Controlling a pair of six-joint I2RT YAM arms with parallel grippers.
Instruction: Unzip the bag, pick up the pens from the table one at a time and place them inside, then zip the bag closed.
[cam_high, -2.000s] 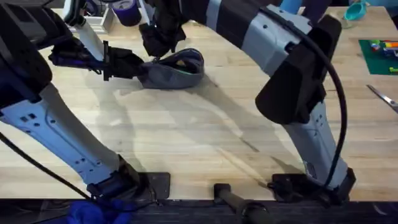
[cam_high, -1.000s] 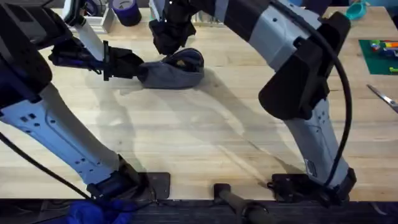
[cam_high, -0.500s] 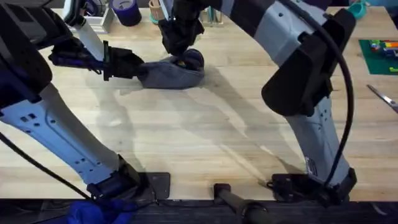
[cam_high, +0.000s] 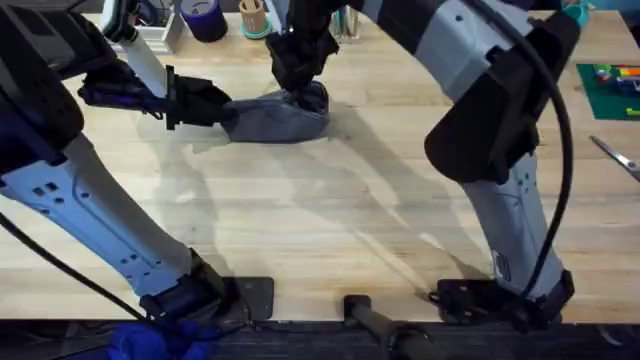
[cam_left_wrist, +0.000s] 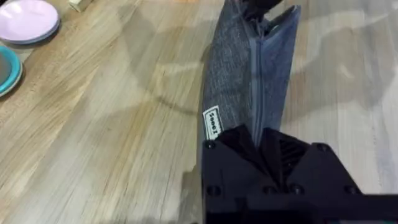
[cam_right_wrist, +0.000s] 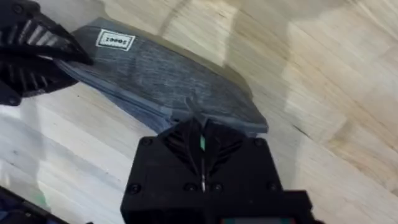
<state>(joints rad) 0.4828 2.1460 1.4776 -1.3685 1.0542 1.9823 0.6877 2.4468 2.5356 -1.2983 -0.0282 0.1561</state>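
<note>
Two grippers on the pencil pouch (cam_high: 272, 117), zipper nearly shut.
Left gripper (cam_high: 218, 104) pinches one end; right gripper (cam_high: 300, 88) fingers together at the zipper's far end. Pens look packed.

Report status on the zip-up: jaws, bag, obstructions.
Left gripper jaws clamped on the bag end. Right gripper jaws shut at the zipper, far end. Clamped end held above table. Nothing obstructing.

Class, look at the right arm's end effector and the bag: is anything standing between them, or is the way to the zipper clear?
Nothing visible stands between them. The right end effector is already at the far end of the bag, fingers closed at the zipper line, while the left end effector clamps the near end above the table.
</note>
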